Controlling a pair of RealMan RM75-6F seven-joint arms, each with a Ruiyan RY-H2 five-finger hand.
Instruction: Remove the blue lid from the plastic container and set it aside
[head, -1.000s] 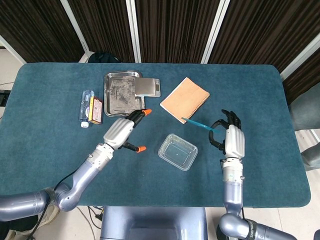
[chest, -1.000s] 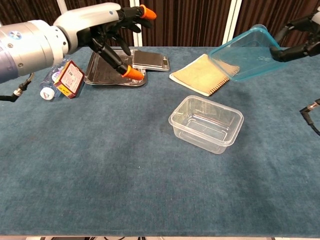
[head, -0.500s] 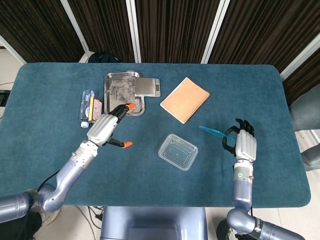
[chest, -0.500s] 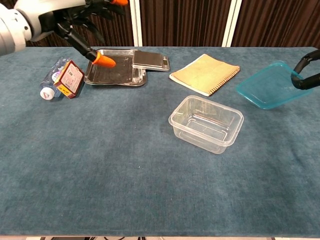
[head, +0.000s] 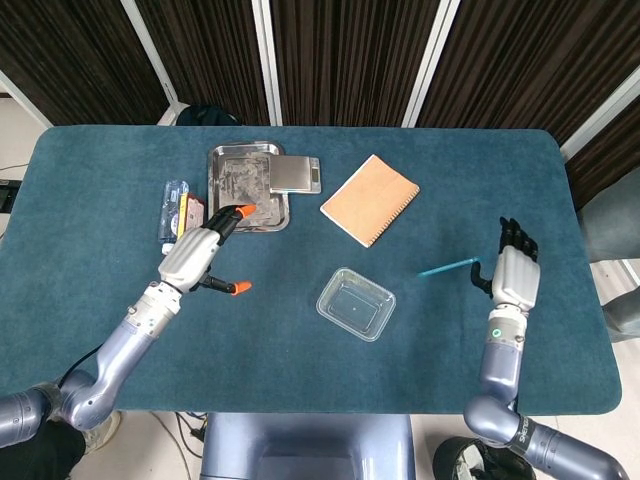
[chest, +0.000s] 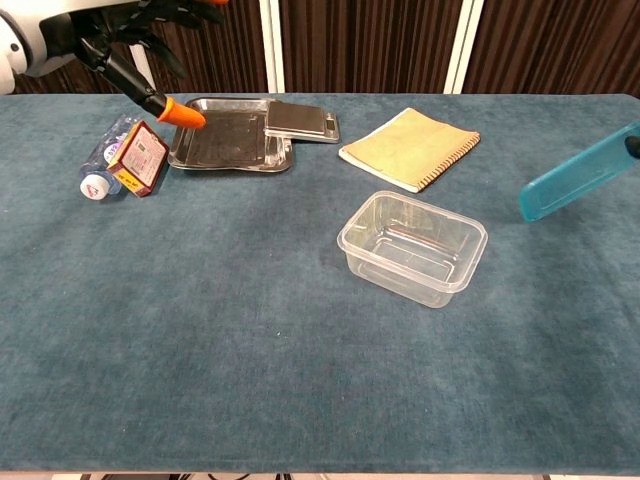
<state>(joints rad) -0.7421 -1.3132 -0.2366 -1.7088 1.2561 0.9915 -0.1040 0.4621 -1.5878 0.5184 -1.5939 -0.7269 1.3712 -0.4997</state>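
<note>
Two hands work over the blue counter (head: 100, 200), and the plastic container (head: 356, 304) serves as the landmark. It stands uncovered near the middle of the counter, clear and with nothing inside it. The blue lid (head: 448, 267) is off it and to the container's right, up in the air and tilted; the chest view shows it slanting at the right edge of the picture (chest: 580, 185). The right hand (head: 512, 274) lets go of that lid at its far end, fingers (head: 516, 236) opened out straight.

The left hand (head: 198, 256) hovers to the container's left, holding nothing, its orange-tipped fingers (head: 240, 288) spread apart.

Behind the container and to its left lies a metal tray (head: 244, 184), with a small grey scale (head: 294, 175) resting partly on the tray's right edge. A tan spiral notebook (head: 369, 199) lies just behind the container. Farther left than the tray are a water bottle (head: 172, 213) on its side and a small red box (head: 193, 218) touching it.
</note>
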